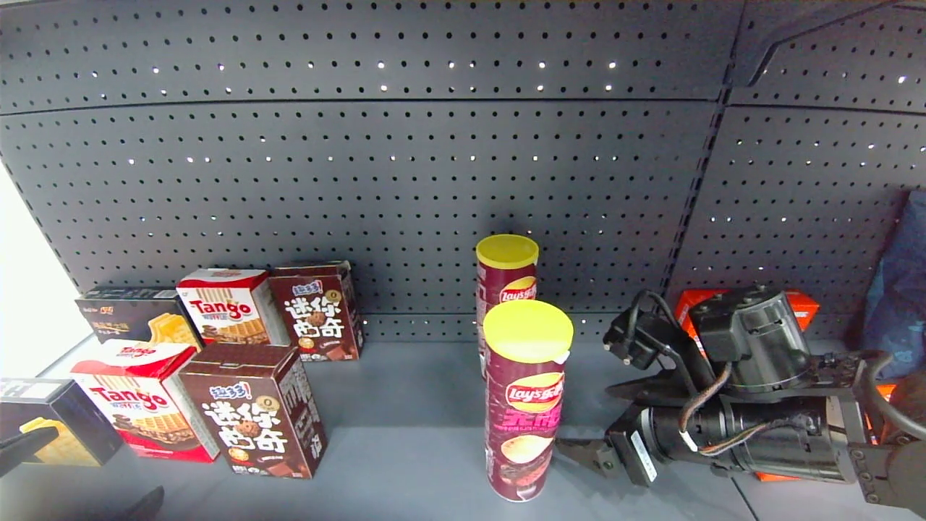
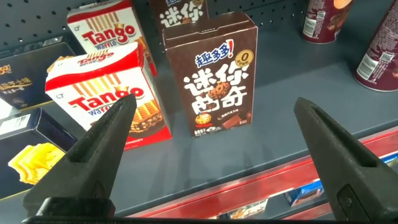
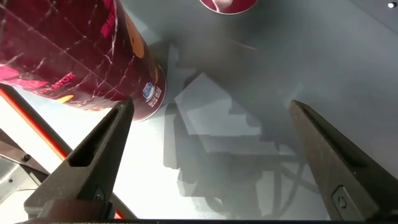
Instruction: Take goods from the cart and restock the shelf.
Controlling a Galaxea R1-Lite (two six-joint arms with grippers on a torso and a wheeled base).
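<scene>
Two chips cans stand upright on the grey shelf, one behind the other, both with a yellow lid. The front chips can is near the shelf's front edge, and the rear chips can is close to the perforated back wall.

The right hand is low over the shelf, just beside the front chips can on its right side, at the level of the can's lower half. Its fingers are spread wide and nothing is between them. In the right wrist view the front chips can lies outside the gap, next to one finger; I cannot tell if this finger touches the can.

The left hand is also spread and holds nothing. It hangs at the front edge of the shelf, facing a brown cookie box and a red-and-white wafer box, which stand side by side. More boxes of the same kinds stand in a second row behind them, and black boxes are at the far left.

An orange box and a blue bag are behind the right arm.
</scene>
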